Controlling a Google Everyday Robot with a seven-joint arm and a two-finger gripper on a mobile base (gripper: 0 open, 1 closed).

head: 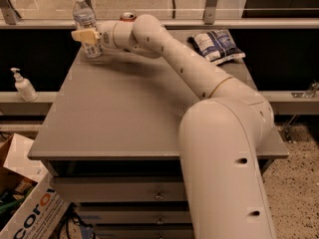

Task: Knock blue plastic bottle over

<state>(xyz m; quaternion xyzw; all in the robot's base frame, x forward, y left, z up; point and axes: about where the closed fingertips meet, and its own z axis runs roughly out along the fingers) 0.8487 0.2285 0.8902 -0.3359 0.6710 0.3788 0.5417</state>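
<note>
The blue plastic bottle (84, 21) stands at the far left corner of the grey table (124, 113), white cap on top. My gripper (84, 36) reaches across the table and its tan fingers (82, 35) lie against the bottle's middle, over the label. A red soda can (128, 17) shows just behind my arm at the table's far edge, mostly hidden.
A blue-and-white snack bag (217, 45) lies at the far right of the table. A small white pump bottle (23, 86) stands on a ledge to the left. A cardboard box (25, 208) sits on the floor at lower left. Drawers are under the table.
</note>
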